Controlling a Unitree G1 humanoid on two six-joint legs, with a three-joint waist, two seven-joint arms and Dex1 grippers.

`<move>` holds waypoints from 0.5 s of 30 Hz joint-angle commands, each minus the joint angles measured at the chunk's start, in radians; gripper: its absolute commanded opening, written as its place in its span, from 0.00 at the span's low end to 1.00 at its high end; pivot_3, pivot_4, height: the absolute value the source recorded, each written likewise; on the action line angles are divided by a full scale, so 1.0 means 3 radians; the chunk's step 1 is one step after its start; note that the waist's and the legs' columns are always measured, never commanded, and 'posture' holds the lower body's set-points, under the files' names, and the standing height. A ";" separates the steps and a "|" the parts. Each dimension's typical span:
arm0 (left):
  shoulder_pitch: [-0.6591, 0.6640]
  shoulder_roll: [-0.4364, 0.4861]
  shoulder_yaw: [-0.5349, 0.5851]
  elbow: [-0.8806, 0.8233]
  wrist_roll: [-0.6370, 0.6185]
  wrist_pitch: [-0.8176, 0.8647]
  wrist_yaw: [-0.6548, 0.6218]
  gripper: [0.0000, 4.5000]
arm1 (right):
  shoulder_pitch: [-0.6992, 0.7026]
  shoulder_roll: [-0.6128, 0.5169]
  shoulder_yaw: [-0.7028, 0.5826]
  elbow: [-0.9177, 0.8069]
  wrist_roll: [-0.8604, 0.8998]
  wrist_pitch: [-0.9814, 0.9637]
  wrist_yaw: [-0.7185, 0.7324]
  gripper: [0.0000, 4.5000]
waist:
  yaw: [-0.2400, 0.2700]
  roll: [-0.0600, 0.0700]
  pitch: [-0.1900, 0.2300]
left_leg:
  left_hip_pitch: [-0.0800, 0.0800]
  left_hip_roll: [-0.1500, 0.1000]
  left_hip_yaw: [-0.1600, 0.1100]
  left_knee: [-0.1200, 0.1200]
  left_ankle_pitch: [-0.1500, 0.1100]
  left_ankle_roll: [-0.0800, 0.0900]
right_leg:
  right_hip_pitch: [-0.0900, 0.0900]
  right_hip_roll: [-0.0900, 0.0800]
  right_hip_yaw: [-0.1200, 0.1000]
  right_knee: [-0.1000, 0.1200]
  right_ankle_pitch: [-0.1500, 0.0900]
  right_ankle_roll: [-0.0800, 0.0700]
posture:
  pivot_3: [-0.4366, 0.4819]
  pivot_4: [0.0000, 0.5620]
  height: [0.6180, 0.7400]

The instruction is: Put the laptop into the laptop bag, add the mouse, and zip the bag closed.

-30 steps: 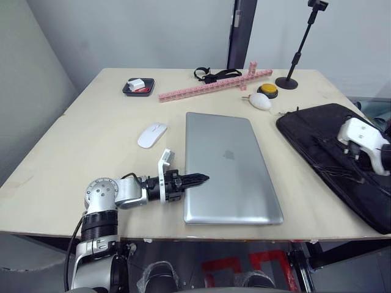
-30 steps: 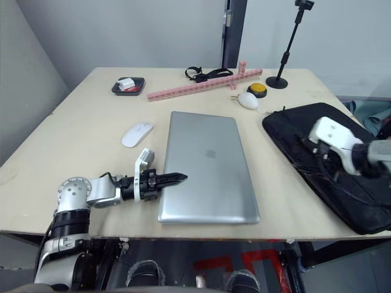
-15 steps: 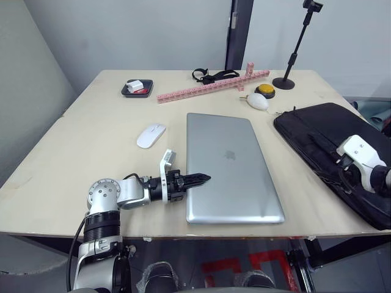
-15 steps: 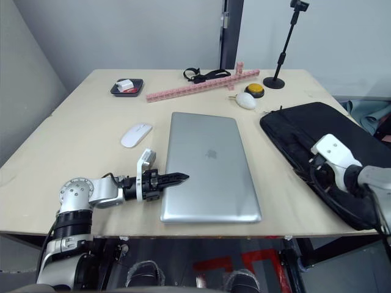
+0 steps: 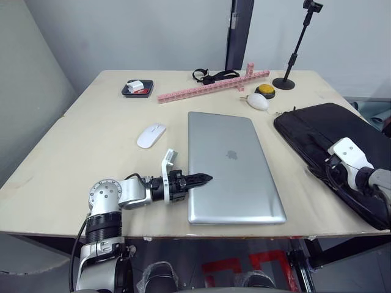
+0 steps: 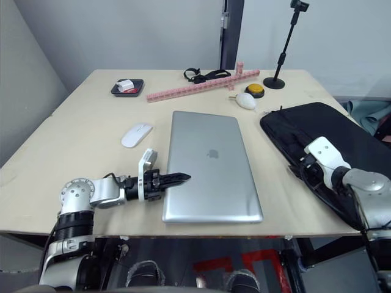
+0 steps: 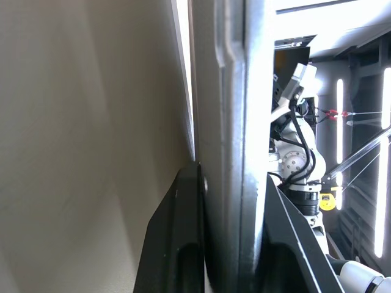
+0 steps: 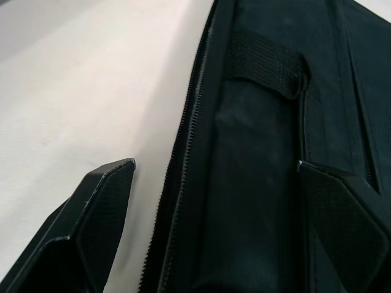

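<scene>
The left tool (image 5: pixel 197 180) is clamped on the near left edge of the laptop (image 5: pixel 234 165), which lies mid-table with that edge raised. With so thin a pinch, the laptop could slip or twist free if lifted. The right tool (image 8: pixel 214 244) is spread wide over the laptop bag (image 5: pixel 330 143) at the right edge, its zipper seemingly open. The mouse (image 5: pixel 151 135) lies left of the laptop.
</scene>
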 commanded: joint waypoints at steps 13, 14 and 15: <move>-0.0017 0.0001 0.0081 -0.0188 -0.0364 -0.0055 -0.0113 0.06 | -0.0094 0.0130 -0.0187 0.0193 0.0251 0.0116 -0.0128 0.01 | 0.0000 0.0000 0.0000 | 0.0004 0.0000 0.0000 0.0006 0.0000 0.0000 | 0.0001 0.0000 0.0004 0.0007 0.0000 0.0000 | 0.48 0.27 1.00; -0.0021 0.0002 0.0088 -0.0173 -0.0368 -0.0057 -0.0108 0.06 | -0.0101 0.0139 -0.0208 0.0185 0.0291 0.0151 -0.0132 0.00 | 0.0001 0.0000 0.0000 | 0.0004 0.0000 0.0001 0.0006 0.0000 0.0000 | 0.0001 0.0000 0.0004 0.0008 0.0000 0.0000 | 0.48 0.27 1.00; -0.0025 0.0006 0.0092 -0.0162 -0.0367 -0.0057 -0.0107 0.06 | -0.0095 0.0134 -0.0211 0.0156 0.0328 0.0183 -0.0108 0.00 | 0.0001 0.0000 0.0000 | 0.0004 0.0000 0.0001 0.0007 0.0000 0.0000 | 0.0001 0.0000 0.0004 0.0009 0.0000 0.0000 | 0.48 0.27 1.00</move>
